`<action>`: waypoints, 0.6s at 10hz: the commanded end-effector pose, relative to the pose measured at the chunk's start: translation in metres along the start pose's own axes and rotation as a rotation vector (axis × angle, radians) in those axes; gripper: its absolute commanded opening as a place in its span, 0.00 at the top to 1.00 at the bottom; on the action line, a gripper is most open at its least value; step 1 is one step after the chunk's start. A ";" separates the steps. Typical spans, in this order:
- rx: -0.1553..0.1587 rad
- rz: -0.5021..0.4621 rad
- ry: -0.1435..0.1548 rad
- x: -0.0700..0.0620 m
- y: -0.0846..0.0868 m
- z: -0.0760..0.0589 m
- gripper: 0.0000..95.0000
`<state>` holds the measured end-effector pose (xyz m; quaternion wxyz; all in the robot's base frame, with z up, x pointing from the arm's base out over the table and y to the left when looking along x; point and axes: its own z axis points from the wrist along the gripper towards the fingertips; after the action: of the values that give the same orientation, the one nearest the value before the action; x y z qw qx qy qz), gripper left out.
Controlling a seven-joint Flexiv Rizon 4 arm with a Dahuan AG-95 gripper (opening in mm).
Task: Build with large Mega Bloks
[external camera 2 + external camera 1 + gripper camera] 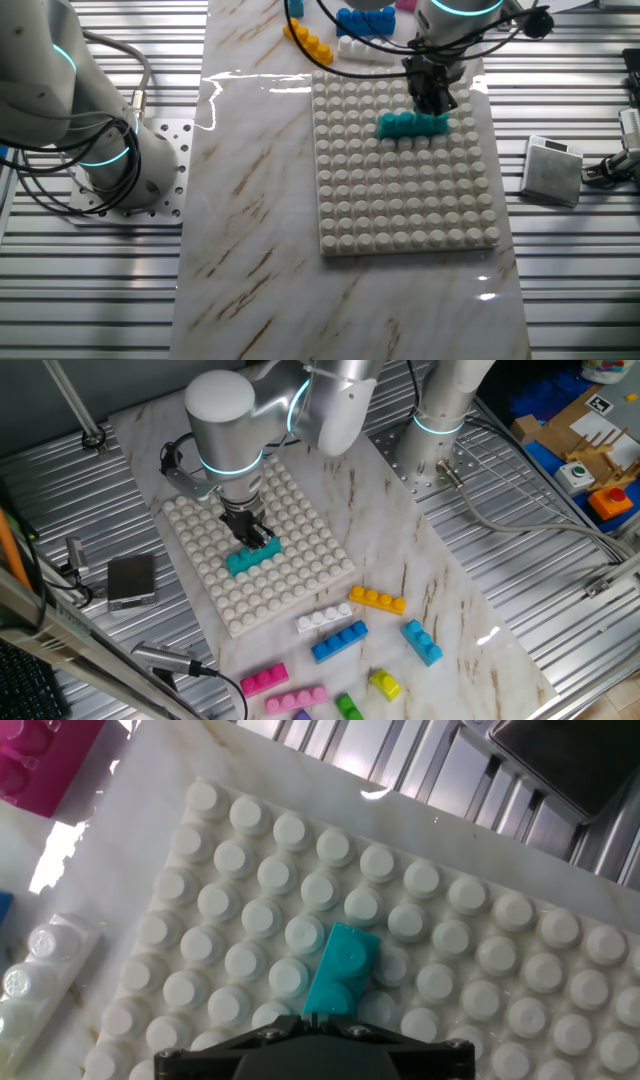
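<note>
Teal brick (252, 557) flat on white studded baseplate (300, 520), directly beneath gripper (257, 540), one end under the fingertips. Fingers closed at that end; whether touching it, impossible to tell.

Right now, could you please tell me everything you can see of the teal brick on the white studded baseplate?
The teal brick is a chunky, elongated block of glossy plastic with one row of round studs on top. It lies flat on the white baseplate, around its middle rows, lined up with the stud grid. The claw stands over one end of it, the fingers closed at that end; whether they press on it cannot be told. No other brick touches it.
</note>
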<state>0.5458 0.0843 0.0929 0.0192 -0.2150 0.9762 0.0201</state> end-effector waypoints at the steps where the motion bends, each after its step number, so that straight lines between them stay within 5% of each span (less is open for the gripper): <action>1: -0.002 0.000 0.000 -0.002 -0.002 0.000 1.00; 6: 0.003 -0.006 0.002 -0.005 -0.003 0.011 1.00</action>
<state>0.5527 0.0860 0.0835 0.0178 -0.2197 0.9752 0.0187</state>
